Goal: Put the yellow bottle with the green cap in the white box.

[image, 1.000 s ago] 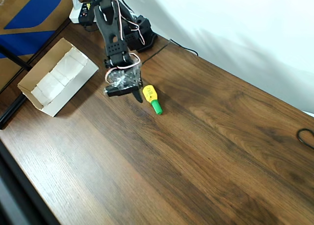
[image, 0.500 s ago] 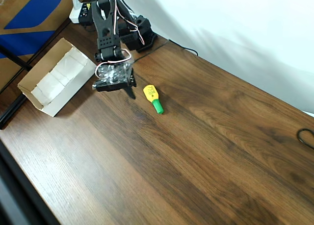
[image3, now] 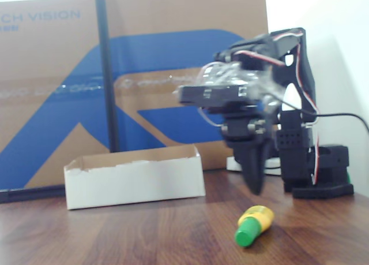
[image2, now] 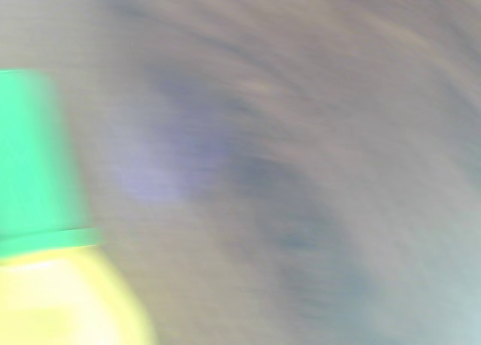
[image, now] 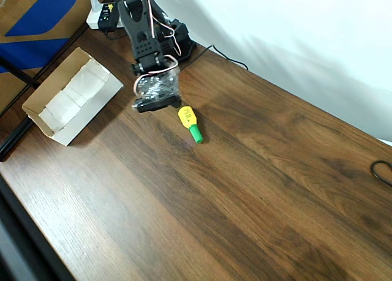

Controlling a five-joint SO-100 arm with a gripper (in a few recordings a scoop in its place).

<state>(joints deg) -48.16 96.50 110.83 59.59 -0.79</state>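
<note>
The gripper [image3: 253, 178] hangs above the table [image: 257, 189] with its dark fingers pointing down, just behind the yellow bottle with the green cap [image3: 252, 224] in the fixed view and not touching it; the fingers read there as one tapering shape, blurred, so I cannot tell whether they are spread or pressed together, but they hold nothing. In the overhead view the gripper [image: 165, 102] sits just to the upper left of the yellow bottle with the green cap [image: 190, 123], which lies on its side on the wood, cap toward the near edge and yellow body toward the arm. The wrist view, heavily blurred, shows the yellow bottle with the green cap [image2: 45, 232] at its left edge, cap up in the picture. The white box [image: 37, 119] stands open-topped well to the left in the overhead view, with blue-and-brown cardboard [image3: 57, 103] leaning behind it. The bottle looks small, light, stiff plastic, round and smooth, so it would likely roll or slip if nudged; the wider yellow body seems the safer place to pinch, across its width, since the tapering cap would tend to squirt out of the fingers.
</note>
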